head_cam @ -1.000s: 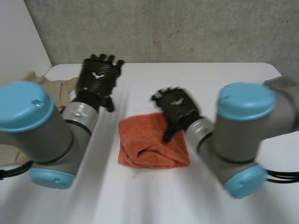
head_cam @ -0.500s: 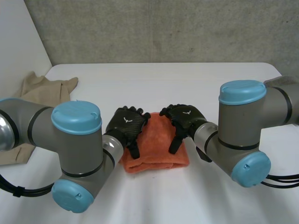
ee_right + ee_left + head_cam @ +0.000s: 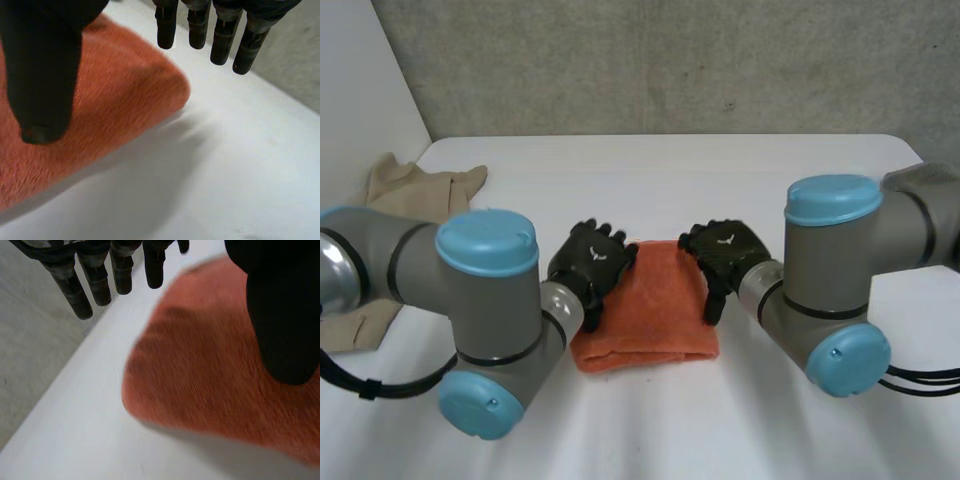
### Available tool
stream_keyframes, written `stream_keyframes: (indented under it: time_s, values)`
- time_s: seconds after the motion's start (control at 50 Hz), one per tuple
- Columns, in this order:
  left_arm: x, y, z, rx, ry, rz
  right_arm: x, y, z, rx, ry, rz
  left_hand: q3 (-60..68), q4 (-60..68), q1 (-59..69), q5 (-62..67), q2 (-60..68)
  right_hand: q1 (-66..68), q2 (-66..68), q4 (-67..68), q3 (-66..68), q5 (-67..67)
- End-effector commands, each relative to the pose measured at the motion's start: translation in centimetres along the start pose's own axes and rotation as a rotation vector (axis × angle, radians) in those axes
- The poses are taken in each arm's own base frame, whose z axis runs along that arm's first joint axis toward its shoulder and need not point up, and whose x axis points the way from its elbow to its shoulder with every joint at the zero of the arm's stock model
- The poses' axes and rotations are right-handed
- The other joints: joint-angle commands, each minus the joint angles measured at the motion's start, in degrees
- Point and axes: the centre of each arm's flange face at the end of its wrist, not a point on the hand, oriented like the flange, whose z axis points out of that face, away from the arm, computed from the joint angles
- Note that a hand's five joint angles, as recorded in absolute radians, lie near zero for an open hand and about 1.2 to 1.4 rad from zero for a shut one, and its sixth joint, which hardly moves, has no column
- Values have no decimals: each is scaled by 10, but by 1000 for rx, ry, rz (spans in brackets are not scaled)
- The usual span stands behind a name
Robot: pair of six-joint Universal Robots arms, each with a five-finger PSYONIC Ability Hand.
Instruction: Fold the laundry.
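Already folded into a thick pad, the orange towel (image 3: pixel 648 305) lies in the middle of the counter (image 3: pixel 740 170), with the left hand (image 3: pixel 592 268) at its left edge and the right hand (image 3: pixel 725 255) at its right edge. Each has straight, relaxed fingers (image 3: pixel 80 295) reaching past a far corner and a thumb over the cloth, gripping nothing. By my reading the step is squaring this pad off; next both hands must press evenly or pinch the edges for another fold, while a beige garment (image 3: pixel 415 190) waits at the far left.
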Motion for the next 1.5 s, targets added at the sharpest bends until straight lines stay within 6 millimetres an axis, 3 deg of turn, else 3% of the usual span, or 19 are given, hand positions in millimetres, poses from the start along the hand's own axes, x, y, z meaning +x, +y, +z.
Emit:
stream_keyframes:
  time_s: [0.02, 0.1, 0.22, 0.28, 0.36, 0.64, 0.78, 0.9, 1.2, 1.42, 1.48, 1.5]
  values:
    - [-44, -60, -15, 190, -60, -127, 1, -26, -32, 145, 46, -11, -8, -5, 4, -15, -4, -13, -24, -32, -22, -29]
    - [-66, -79, -23, 239, -21, -186, -16, -17, -48, 179, 26, -27, -8, -5, 4, -15, -4, -13, -24, -32, -22, -29]
    - [-74, -100, -33, 297, 137, -253, -66, 14, -64, 158, -94, -63, -3, 0, 9, -10, 1, -13, -24, -32, -22, -29]
    - [-75, -109, -37, 327, 201, -283, -81, 32, -60, 136, -127, -74, -3, 0, 9, -10, 2, -13, -24, -32, -22, -29]
    - [-81, -114, -36, 346, 207, -301, -88, 40, -53, 153, -135, -81, -3, 0, 9, -10, 2, -13, -24, -32, -22, -29]
    - [-75, -114, -35, 341, 222, -305, -95, 50, -23, 219, -88, -205, -3, 0, 9, -10, 2, -13, -24, -32, -22, -29]
    - [-72, -112, -34, 333, 227, -307, -96, 55, -12, 214, -78, -226, -3, 0, 9, -10, 2, 78, 68, 60, 69, 63]
    - [-72, -110, -33, 328, 229, -309, -96, 49, -9, 235, -74, -224, -1, 2, 11, -8, 3, 147, 137, 129, 138, 132]
    - [-70, -108, -32, 318, 234, -311, -95, 34, 5, 283, -57, -220, 2, 5, 15, -5, 7, 159, 148, 141, 150, 144]
    - [-69, -105, -32, 308, 240, -323, -97, 38, 17, 267, -70, -216, 2, 5, 15, -5, 7, 425, 414, 406, 416, 409]
    - [-69, -103, -32, 303, 240, -325, -94, 37, 14, 253, -74, -217, 2, 5, 15, -5, 7, 682, 671, 663, 673, 666]
    - [-69, -104, -32, 305, 241, -324, -94, 37, 13, 247, -78, -218, 2, 5, 15, -5, 7, 687, 676, 668, 678, 671]
